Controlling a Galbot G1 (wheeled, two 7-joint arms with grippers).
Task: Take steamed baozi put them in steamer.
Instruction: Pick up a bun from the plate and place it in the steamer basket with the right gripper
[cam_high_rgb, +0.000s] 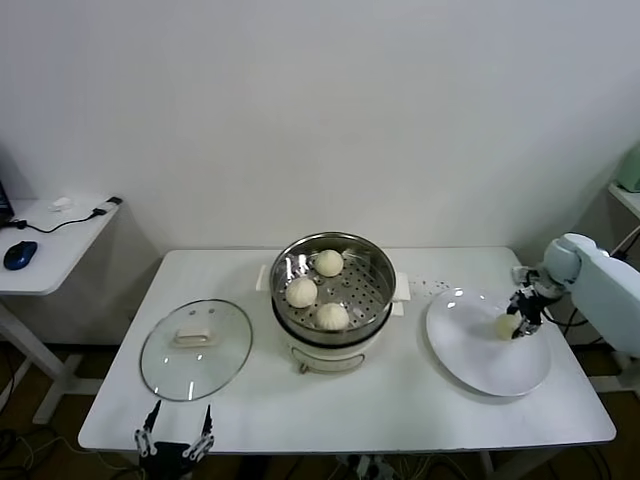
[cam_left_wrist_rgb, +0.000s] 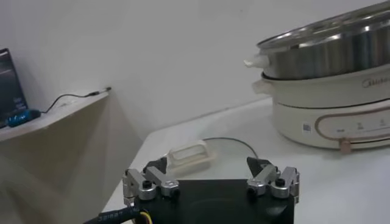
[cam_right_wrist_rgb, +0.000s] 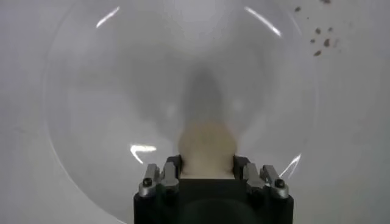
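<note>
Right gripper (cam_high_rgb: 517, 325) clamped on last cream-white round baozi (cam_high_rgb: 507, 326) over white round plate (cam_high_rgb: 470, 360), shiny steel steamer pot (cam_high_rgb: 375, 290) off to its left; left gripper (cam_high_rgb: 174, 436) parked, fingers apart.

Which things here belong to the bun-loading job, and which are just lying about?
Job:
- right claw, shut on the last bun over the plate
- three buns in the steamer

Lying about:
- glass lid, flat on the table
- left claw, open, parked at the table's front edge
- mouse on the side desk
</note>
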